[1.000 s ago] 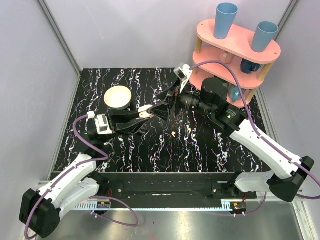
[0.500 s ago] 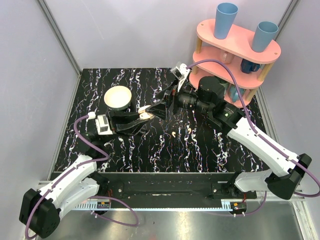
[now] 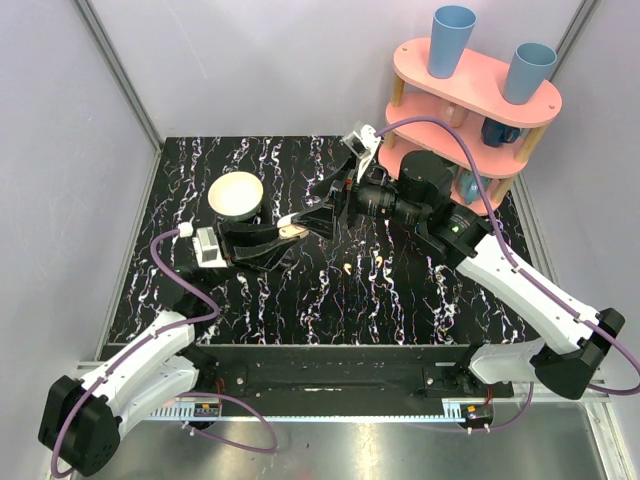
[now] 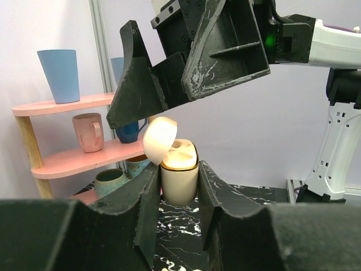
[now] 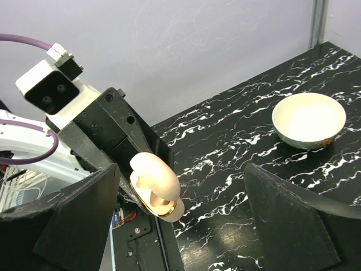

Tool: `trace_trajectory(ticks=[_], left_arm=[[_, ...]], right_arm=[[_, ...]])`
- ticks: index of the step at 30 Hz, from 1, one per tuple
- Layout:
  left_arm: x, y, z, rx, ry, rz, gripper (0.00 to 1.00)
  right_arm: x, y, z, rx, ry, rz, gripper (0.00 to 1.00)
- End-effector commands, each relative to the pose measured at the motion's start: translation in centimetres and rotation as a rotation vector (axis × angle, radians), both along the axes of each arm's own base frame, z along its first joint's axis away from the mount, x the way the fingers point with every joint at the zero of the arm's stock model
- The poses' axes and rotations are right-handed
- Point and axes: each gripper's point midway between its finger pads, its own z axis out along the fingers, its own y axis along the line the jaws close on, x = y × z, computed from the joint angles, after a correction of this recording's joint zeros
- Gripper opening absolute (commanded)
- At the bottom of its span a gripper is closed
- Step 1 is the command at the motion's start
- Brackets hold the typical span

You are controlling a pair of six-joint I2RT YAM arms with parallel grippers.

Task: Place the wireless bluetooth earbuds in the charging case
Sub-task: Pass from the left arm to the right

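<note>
Top external view, from the left: the cream bowl (image 3: pixel 236 195) stands clear of the action. Just right of it, the left end effector (image 3: pixel 285 236) is clamped narrow on the charging case (image 4: pixel 179 180), holding it upright off the worktop (image 3: pixel 200 290) with its lid (image 4: pixel 159 140) swung open. The right end effector (image 3: pixel 312 217) hangs close over it, jaws wide and holding nothing. Both earbuds (image 3: pixel 345 268) lie on the worktop, nearer the robot and apart from the case.

The closest risk, as I judge it, is those wide jaws: they stand so near the lid that a small drift could knock it shut or twist the case in its side grip. The earbuds are tiny and pale among white marbling, so a pinch could miss or flick one away. A bud carried crooked could also jam at the case mouth.
</note>
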Motion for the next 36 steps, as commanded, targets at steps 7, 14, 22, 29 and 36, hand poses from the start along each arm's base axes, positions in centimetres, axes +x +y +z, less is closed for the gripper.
trace_trajectory(ticks=[7, 14, 22, 29, 36], left_arm=[[-0.2, 0.9, 1.4, -0.05, -0.046, 0.043, 0.0], [-0.1, 0.9, 1.5, -0.038, -0.047, 0.053, 0.0], [-0.5, 0.6, 1.9, -0.032, -0.046, 0.018, 0.0], [-1.1, -0.1, 1.8, -0.004, -0.051, -0.039, 0.0], [-2.1, -0.9, 1.8, 0.019, -0.071, -0.131, 0.0]], right_arm=[[3.5, -5.4, 3.1, 0.059, -0.086, -0.363, 1.0], [0.9, -2.5, 0.7, -0.076, -0.059, -0.111, 0.96], [-1.9, -0.5, -0.1, -0.087, -0.062, 0.126, 0.9], [-1.6, -0.2, -0.2, -0.09, -0.106, 0.133, 0.87], [-1.5, 0.3, -0.5, -0.084, -0.11, 0.159, 0.78]])
